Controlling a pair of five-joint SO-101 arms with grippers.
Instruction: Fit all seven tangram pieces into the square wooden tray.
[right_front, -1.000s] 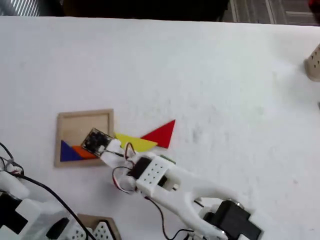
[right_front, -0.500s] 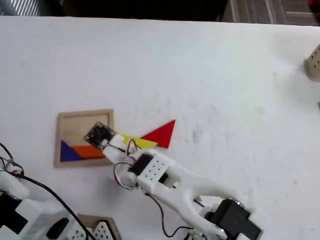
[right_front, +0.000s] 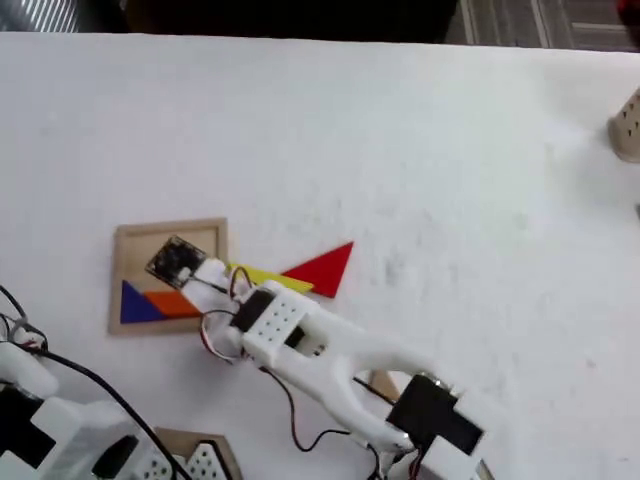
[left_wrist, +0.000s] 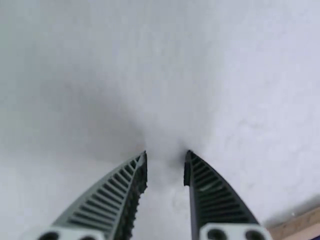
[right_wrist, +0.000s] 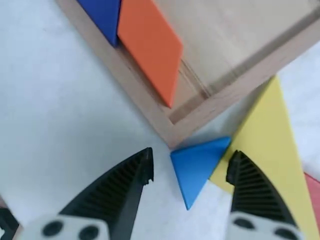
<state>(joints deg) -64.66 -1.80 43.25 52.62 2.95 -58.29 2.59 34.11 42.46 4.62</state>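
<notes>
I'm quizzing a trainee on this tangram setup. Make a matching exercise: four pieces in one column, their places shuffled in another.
1 orange piece
2 light blue triangle
3 yellow triangle
4 red triangle

A on the table, farthest from the tray
B inside the tray
C between the open fingers of the right gripper
D on the table, between tray and red triangle

Pairs: 1-B, 2-C, 3-D, 4-A

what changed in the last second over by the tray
The right arm swung left, farther over the wooden tray; its pincer is open, holding nothing. The blue triangle in the tray, orange piece, yellow piece and red triangle stayed put.
</notes>
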